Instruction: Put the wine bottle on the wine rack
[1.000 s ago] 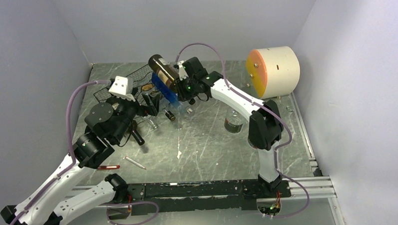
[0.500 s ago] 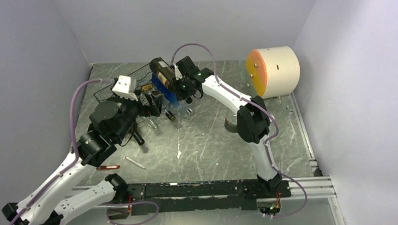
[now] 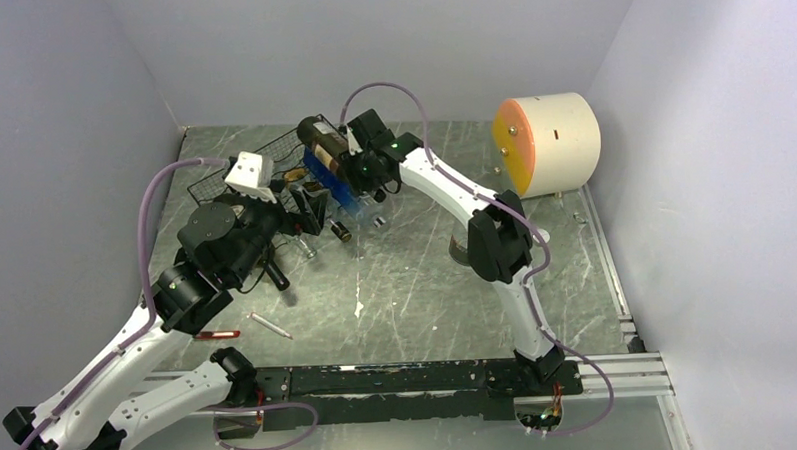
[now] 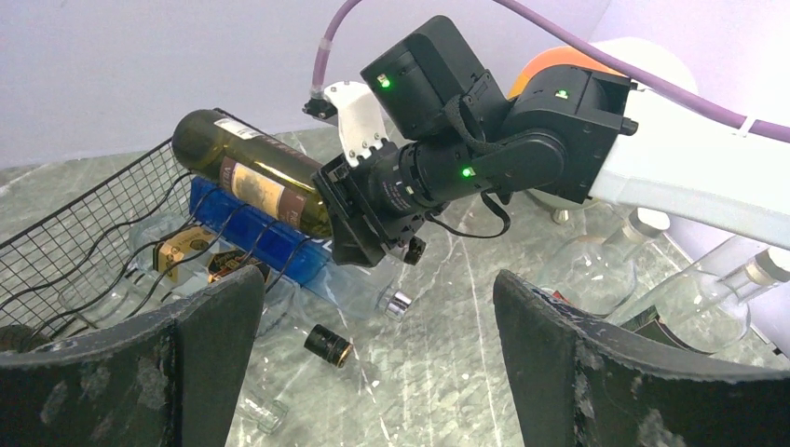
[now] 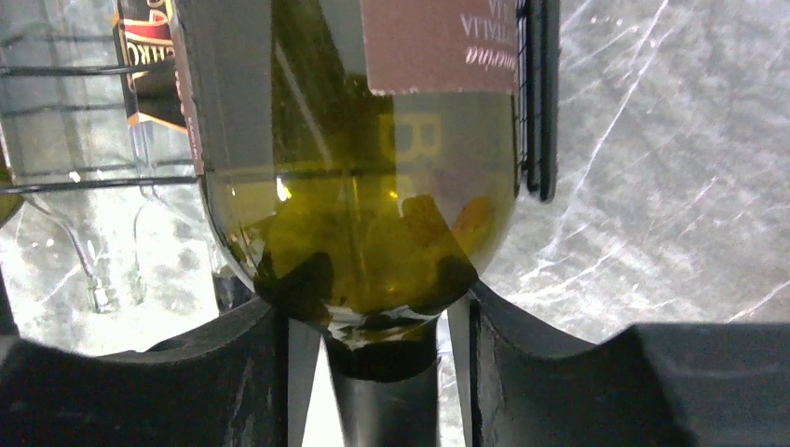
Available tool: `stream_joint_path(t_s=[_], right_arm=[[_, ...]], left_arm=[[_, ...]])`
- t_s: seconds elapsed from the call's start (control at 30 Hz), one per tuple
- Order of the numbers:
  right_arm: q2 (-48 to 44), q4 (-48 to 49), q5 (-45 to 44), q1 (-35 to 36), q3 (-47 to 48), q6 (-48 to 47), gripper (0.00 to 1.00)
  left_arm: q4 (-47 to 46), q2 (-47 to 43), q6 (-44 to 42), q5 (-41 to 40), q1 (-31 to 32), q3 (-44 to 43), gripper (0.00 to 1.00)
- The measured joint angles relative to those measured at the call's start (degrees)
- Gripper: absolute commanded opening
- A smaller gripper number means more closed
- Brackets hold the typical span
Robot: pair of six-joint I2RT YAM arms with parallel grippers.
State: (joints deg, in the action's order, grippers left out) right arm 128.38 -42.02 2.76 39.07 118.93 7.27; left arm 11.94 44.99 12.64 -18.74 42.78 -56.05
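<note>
The wine bottle [image 3: 318, 138] is dark olive glass with a brown label. It lies tilted on the top right edge of the black wire wine rack [image 3: 262, 155]. My right gripper [image 3: 351, 172] is opening around its neck. In the right wrist view the neck sits between my fingers [image 5: 377, 317], with the bottle's body [image 5: 373, 168] ahead and a rack wire [image 5: 536, 112] beside it. In the left wrist view the bottle [image 4: 251, 177] rests on the rack [image 4: 84, 233]. My left gripper [image 4: 373, 372] is open and empty, high over the table in front of the rack.
A blue bottle [image 4: 251, 242] and a gold-labelled bottle [image 4: 186, 247] lie in the rack's lower tier. Clear glass bottles [image 4: 596, 270] stand to the right. A cream and orange cylinder [image 3: 547, 142] sits at the back right. A pen [image 3: 268, 325] lies near the front.
My right gripper has lowered the wine bottle slightly towards the rack's top. My left arm has shifted slightly forward.
</note>
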Motion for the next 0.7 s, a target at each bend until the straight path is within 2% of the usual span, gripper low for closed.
stream_joint_path(t_s=[0.13, 0.23, 0.43, 0.7], right_arm=[[0.0, 2.0, -0.7, -0.1, 0.0, -0.1, 0.74], [-0.6, 3.4, -1.1, -0.1, -0.8, -0.2, 0.81], [-6.2, 6.5, -1.4, -0.1, -6.1, 0.2, 0.82], [-29.3, 15.8, -7.7, -0.7, -26.1, 3.8, 0.80]], left_arm=[[0.0, 0.0, 0.0, 0.0, 0.0, 0.0, 0.96], [0.0, 0.0, 0.0, -0.1, 0.0, 0.0, 0.96], [0.0, 0.0, 0.0, -0.1, 0.0, 0.0, 0.96], [-0.5, 0.1, 0.0, 2.1, 0.0, 1.1, 0.96]])
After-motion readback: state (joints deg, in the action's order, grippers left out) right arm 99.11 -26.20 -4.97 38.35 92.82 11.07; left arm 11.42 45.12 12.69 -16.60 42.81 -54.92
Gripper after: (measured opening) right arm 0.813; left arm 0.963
